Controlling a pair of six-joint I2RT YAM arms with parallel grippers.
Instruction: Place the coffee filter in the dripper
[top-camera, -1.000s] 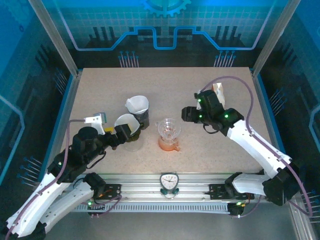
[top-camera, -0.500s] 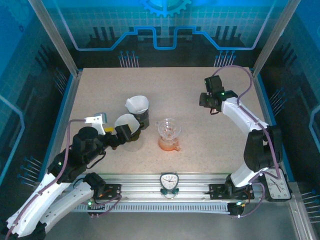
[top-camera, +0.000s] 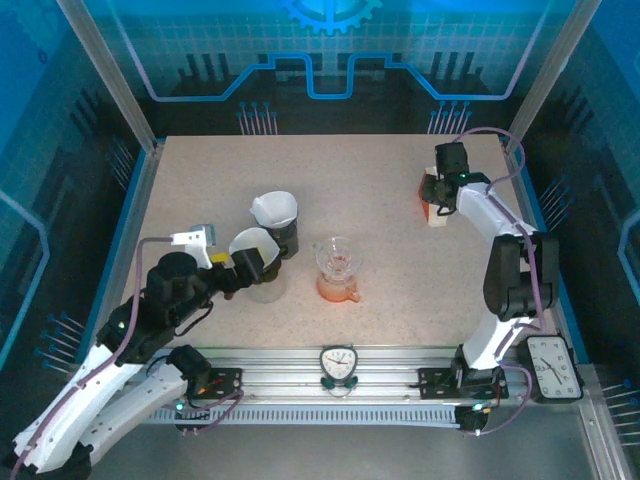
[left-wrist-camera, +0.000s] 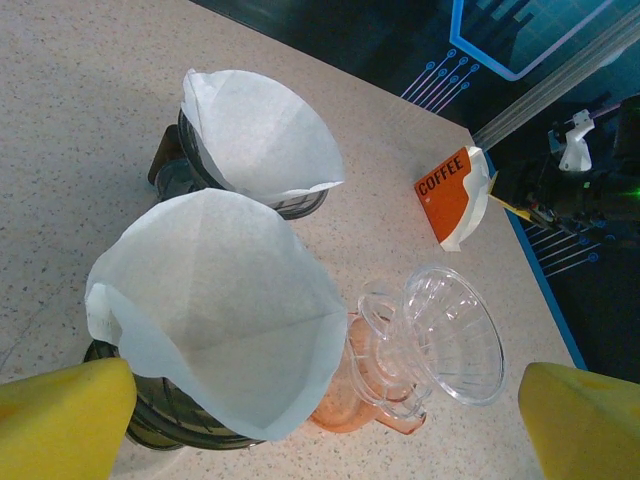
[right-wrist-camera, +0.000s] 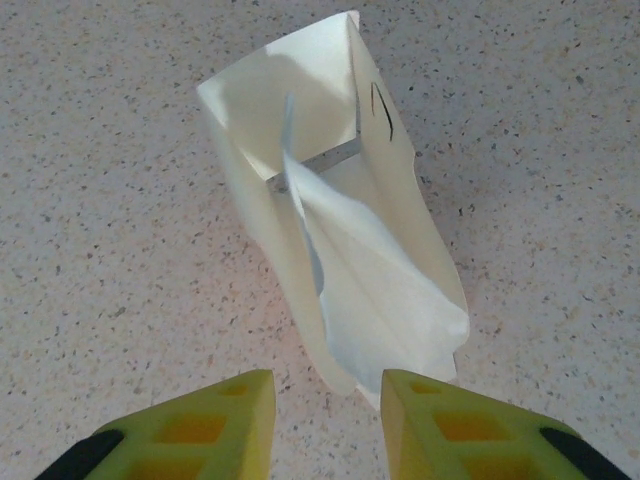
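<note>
Since the left hand (left-wrist-camera: 325, 405) sits nearest, we'll start there. Its yellow fingers (left-wrist-camera: 65, 410) are spread wide, one on either side of a coffee filter (left-wrist-camera: 215, 300), and nothing's pinched yet. The filter is a white paper cone sitting point-down in a dark cup (left-wrist-camera: 165, 425) on the desk (left-wrist-camera: 80, 120). Its mouth faces up, so its long axis is roughly upright.

Just beside it, off to the robot's right, is the clear dripper (left-wrist-camera: 452, 335), perched on an orange server (left-wrist-camera: 345, 400) with its funnel open to the top and nothing in it. So we reckon the move is a grab on the loose filter in the coffee bag, a lift, then a carry to the left and a drop in point-first.

A bit further back there's a second filter (left-wrist-camera: 262, 135) in its own dark holder. We'd leave both of those alone.

Way over at the far right of the desk is an orange COFFEE bag (left-wrist-camera: 452, 195), with the right hand (right-wrist-camera: 318, 395) hanging over it. Its fingers are only narrowly apart around the bag's end, and we can't tell if they're gripping it. Either way that hand's right at the loose filter in the bag, so this is the right arm's job.
</note>
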